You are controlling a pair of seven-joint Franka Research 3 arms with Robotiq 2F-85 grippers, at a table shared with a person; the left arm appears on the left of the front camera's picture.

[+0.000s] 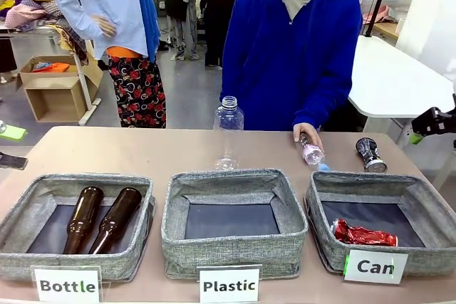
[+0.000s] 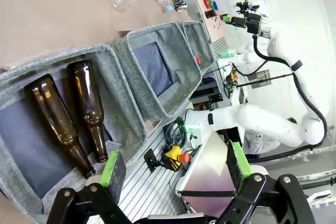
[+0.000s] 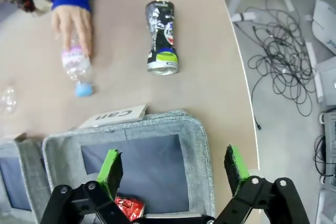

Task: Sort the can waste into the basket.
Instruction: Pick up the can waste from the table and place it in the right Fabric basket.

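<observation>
The left gripper (image 2: 174, 167) rises from the bottom edge of its wrist view, jaws spread wide, its 2 green pads (image 2: 112, 168) well apart with nothing between them. The right gripper (image 3: 173, 167) stands just as wide and empty. In the front view it pokes in at the right edge, mid-height. The white right arm (image 2: 262, 121) bends up the right side of the left wrist view.

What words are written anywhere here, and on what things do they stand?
"Bottle": left card, at the left basket.
"Plastic": middle card, at the middle basket.
"Can": right card, on the right basket.
Print on the black and silver can: too blurred to read.
</observation>
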